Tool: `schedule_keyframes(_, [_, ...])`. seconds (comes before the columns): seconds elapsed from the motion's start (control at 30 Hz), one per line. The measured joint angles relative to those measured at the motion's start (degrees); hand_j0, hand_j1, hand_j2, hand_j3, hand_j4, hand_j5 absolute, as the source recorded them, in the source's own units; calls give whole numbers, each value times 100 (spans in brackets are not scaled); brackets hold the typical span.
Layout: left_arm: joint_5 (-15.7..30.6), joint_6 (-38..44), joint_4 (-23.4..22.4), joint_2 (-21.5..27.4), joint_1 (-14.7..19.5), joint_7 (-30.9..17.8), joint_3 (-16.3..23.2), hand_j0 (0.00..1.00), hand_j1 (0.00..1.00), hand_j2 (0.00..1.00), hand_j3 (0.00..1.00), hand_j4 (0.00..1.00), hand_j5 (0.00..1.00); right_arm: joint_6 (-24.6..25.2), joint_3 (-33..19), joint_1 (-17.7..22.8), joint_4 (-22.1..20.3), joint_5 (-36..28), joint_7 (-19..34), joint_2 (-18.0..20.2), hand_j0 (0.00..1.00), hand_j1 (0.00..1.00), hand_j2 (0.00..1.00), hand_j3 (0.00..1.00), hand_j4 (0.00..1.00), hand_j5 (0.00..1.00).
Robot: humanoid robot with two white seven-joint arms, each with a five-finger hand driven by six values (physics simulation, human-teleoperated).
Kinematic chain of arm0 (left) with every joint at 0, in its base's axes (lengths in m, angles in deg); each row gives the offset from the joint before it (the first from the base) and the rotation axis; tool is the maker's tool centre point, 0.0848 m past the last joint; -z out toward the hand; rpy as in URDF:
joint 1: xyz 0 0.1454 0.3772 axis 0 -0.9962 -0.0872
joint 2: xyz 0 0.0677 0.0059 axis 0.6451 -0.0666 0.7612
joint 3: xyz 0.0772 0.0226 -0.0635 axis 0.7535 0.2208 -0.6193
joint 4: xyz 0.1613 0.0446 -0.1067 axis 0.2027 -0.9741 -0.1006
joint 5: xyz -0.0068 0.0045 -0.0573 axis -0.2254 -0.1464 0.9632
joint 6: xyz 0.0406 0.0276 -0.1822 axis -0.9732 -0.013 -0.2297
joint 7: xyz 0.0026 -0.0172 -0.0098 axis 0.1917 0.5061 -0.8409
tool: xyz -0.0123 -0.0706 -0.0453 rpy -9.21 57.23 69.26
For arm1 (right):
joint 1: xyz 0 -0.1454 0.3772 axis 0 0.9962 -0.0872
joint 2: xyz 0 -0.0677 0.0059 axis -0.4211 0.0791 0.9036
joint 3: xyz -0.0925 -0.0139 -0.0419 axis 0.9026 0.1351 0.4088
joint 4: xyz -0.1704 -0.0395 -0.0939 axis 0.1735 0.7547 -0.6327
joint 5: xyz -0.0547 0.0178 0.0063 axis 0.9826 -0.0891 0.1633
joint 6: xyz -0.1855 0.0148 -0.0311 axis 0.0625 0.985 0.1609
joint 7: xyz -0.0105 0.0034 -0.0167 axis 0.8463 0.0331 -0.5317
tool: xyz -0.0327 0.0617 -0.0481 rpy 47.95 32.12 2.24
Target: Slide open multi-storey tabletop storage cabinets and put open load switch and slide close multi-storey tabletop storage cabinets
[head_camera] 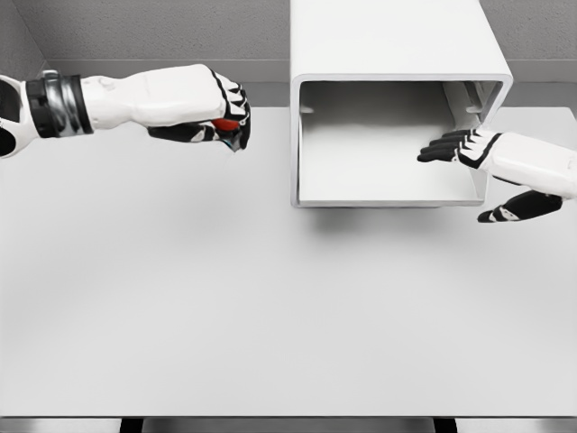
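Bare table [270,325] in front, nothing set down on it. Farther back, left hand [216,113] clenched around the switch [225,126], only a red sliver showing between the fingers, held above the table and well left of the drawer [388,149]. Right hand [487,167] released, fingers flat over the drawer's right wall, thumb outside. Drawer already slid out, empty. Opening apparently done; left to do: carrying the switch rightward, dropping it inside, pushing the drawer shut into the cabinet [388,36] behind.

Bright, even, sharp render; soft faint shadows.
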Motion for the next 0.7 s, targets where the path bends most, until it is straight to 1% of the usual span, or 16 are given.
schedule_keyframes(0.13, [0,-2,67,-89,70,-3,1,39,39,39,39,39,39,-1,43,-26,2,178,392,-271,100,100,100,100,100,100])
schedule_keyframes(0.2, [6,-2,79,-162,114,-2,1,39,39,39,39,39,39,-2,41,-123,4,355,484,-394,100,100,100,100,100,100])
schedule_keyframes(0.23, [13,-1,82,-194,184,0,0,39,39,39,39,39,39,-2,40,-132,7,447,516,-482,100,100,100,100,100,100])
schedule_keyframes(0.33, [19,-3,94,-258,228,0,1,39,39,39,39,39,39,-3,28,-114,12,602,552,-683,100,100,100,100,100,100])
schedule_keyframes(0.47, [39,-3,117,-344,264,4,1,39,39,39,39,39,39,-3,4,-79,20,667,551,-777,100,100,100,100,100,100])
schedule_keyframes(0.7, [60,-2,156,-524,466,6,6,39,39,39,39,39,39,-2,-68,-123,73,679,535,-810,100,100,100,100,100,100])
